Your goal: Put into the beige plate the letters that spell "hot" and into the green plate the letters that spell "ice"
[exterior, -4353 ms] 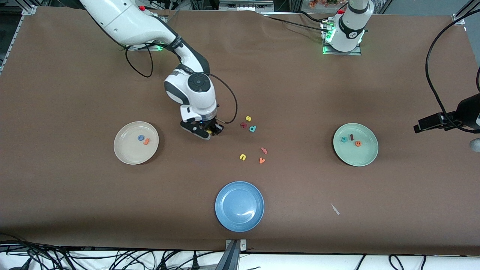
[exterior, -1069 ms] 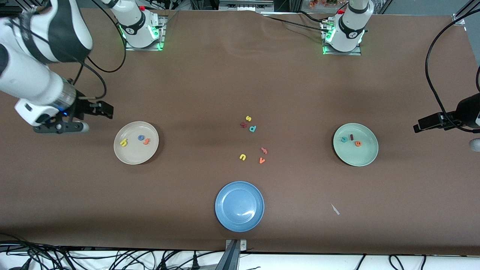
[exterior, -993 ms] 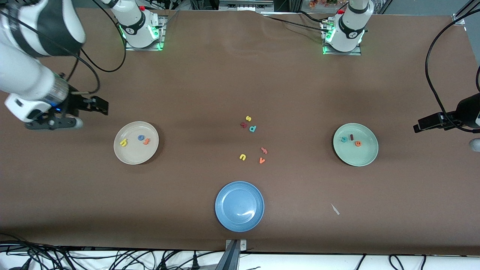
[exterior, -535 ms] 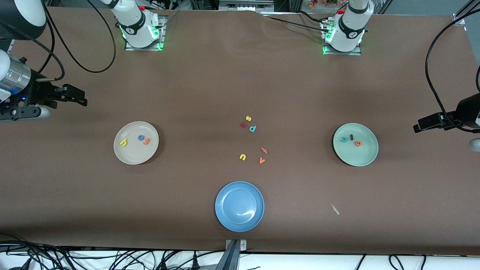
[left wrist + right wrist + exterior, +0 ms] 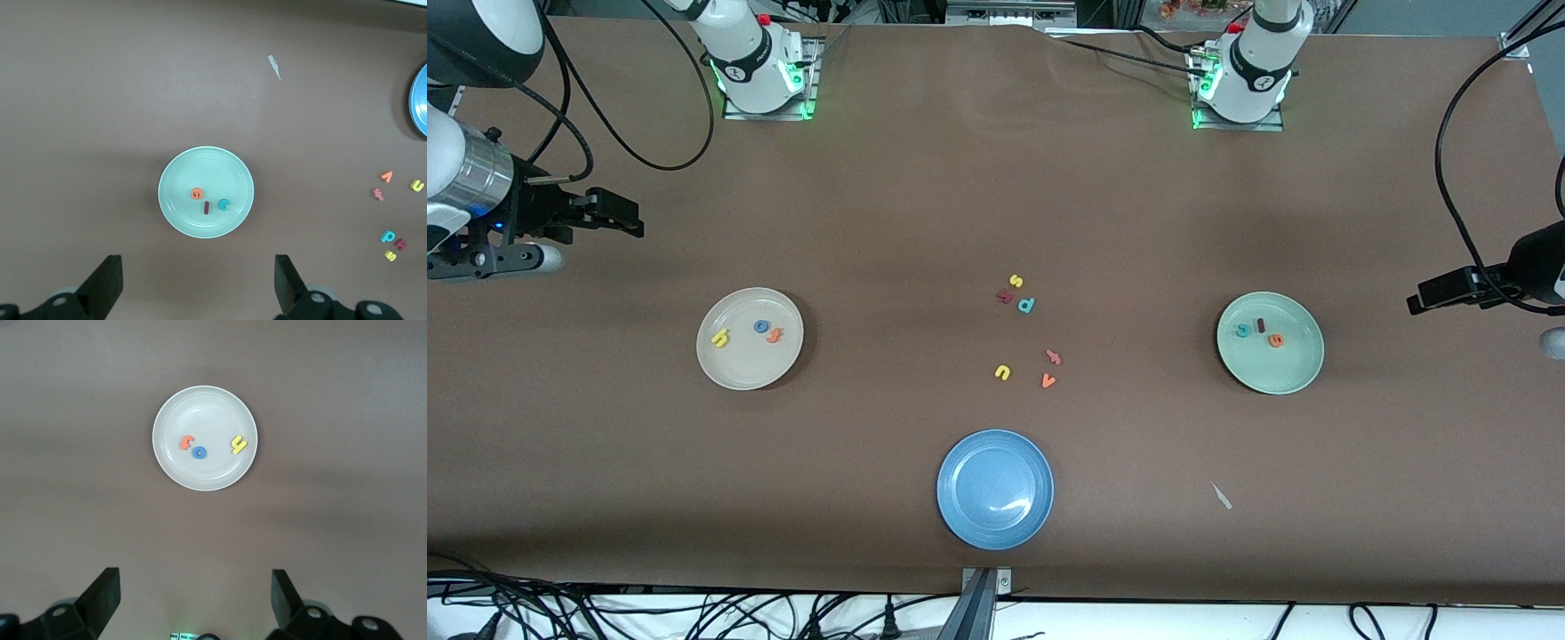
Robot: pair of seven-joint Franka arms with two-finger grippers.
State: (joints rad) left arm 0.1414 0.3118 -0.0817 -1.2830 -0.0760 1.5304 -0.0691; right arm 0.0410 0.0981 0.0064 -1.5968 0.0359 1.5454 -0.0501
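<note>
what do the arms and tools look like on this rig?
White Franka arms with black joint sections; each base glows green, with a red button beside the right arm's. Black cables loop off both arms. The right tool is black with a silver wrist ring and blue light. The left tool is black. Both have dark wedge-shaped fingers.

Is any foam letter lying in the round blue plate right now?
No: the round blue plate holds nothing, while the loose foam letters lie on the brown table farther from the front camera.

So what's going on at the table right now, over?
Left gripper and right gripper open, empty. h, o, t in beige plate; i, c, e in green plate. Nothing blocking.
</note>
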